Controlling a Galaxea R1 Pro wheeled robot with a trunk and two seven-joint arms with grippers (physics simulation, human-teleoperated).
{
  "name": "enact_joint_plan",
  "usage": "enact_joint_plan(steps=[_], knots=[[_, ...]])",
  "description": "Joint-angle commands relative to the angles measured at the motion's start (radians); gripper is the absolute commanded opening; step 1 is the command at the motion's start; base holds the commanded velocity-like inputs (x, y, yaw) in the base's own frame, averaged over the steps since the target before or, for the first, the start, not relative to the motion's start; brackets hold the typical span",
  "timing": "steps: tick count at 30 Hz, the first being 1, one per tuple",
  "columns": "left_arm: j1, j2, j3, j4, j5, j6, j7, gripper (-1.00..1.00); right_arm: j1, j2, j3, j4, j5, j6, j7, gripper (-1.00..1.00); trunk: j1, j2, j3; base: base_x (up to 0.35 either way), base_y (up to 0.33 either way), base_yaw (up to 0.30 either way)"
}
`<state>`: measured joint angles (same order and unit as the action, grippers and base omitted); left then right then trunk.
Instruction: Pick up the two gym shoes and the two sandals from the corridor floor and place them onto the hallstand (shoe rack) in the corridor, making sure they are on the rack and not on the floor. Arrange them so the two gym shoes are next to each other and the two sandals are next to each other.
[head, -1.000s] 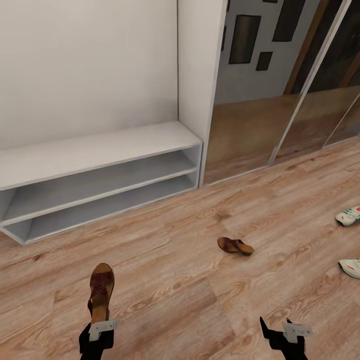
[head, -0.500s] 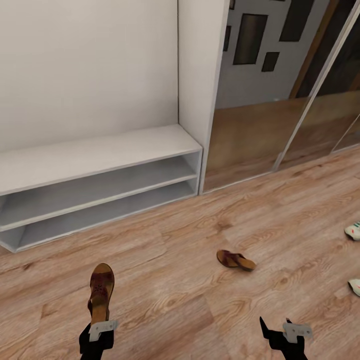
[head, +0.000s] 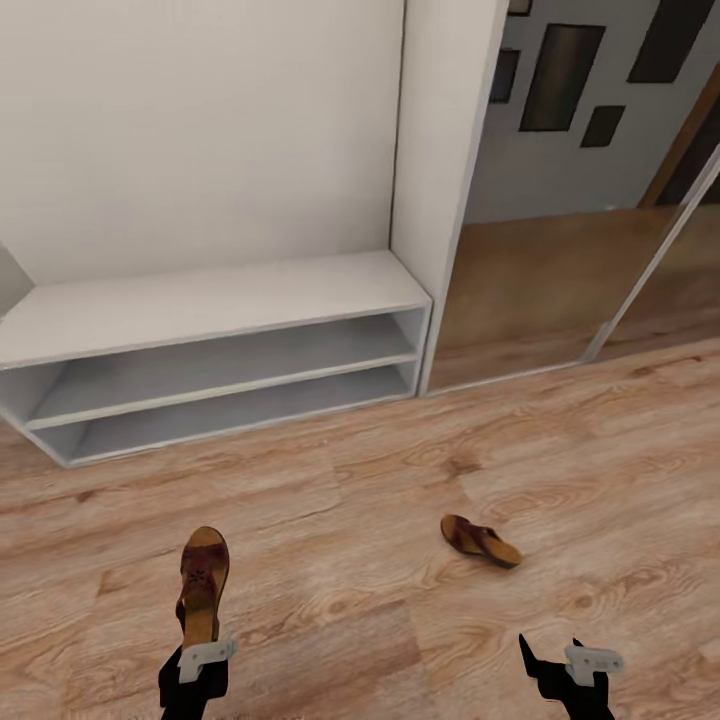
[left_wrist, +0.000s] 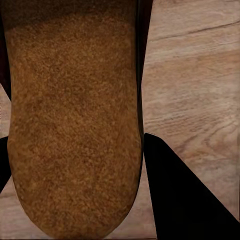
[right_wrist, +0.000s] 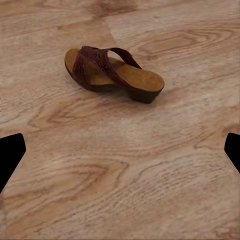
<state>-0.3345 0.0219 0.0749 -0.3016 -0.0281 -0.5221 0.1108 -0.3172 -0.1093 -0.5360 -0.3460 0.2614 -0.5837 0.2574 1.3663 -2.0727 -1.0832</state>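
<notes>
Brown leather and a tan cork footbed are sitting between the jaws of the left gripper (head: 197, 655): it is holding one sandal (head: 203, 585) by the heel, toe pointing forward toward the hallstand (head: 210, 305), lifted clear of the corridor floor (head: 560, 470) as far as the head view lets me judge. In the left wrist view the footbed (left_wrist: 75, 115) is lying flush between the two dark fingers (left_wrist: 185, 200).

The right gripper (head: 563, 665) is hanging with its jaws spread wide and nothing between them, and the second sandal (head: 481, 540) is lying on the planks just ahead of it, on its sole and slightly angled.

Nothing is resting on the hallstand: its flat top and both lower shelves are bare. So all four placements are outstanding, with one shoe in hand.

Mirrored sliding doors (head: 560, 250) are standing to the right of the unit. Open floor is lying between the robot and the rack, and nothing is blocking the way.
</notes>
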Motion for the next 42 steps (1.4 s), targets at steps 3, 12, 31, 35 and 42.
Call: enact_joint_plan(steps=[3, 12, 31, 35, 42], knots=[[-0.001, 0.000, 0.003, 0.001, -0.006, -0.003, 0.003, -1.00, -0.001, 0.000, -0.009, 0.001, 0.009, -0.004, 0.005, 1.00, 0.000, 0.000, -0.001, 0.000, -0.148, 0.275], [0.000, 0.000, 0.003, 0.001, -0.007, -0.003, 0.003, -1.00, -0.001, 0.000, -0.009, 0.001, 0.009, -0.004, 0.005, 1.00, 0.000, 0.000, -0.001, 0.014, -0.027, 0.275], [0.000, -0.001, 0.003, 0.001, -0.007, -0.003, 0.003, -1.00, -0.001, 0.000, -0.009, 0.001, 0.009, -0.004, 0.005, 1.00, 0.000, 0.000, -0.001, 0.130, -0.232, 0.275], [0.000, 0.000, 0.003, 0.001, -0.007, -0.003, 0.003, -1.00, -0.001, 0.000, -0.009, 0.001, 0.009, -0.004, 0.005, 1.00, 0.000, 0.000, -0.001, 0.024, -0.271, 0.274], [0.000, 0.000, 0.003, 0.002, -0.007, -0.003, 0.003, -1.00, -0.001, 0.000, -0.009, 0.001, 0.009, -0.004, 0.005, 1.00, 0.000, 0.000, -0.001, 0.003, -0.274, 0.103]])
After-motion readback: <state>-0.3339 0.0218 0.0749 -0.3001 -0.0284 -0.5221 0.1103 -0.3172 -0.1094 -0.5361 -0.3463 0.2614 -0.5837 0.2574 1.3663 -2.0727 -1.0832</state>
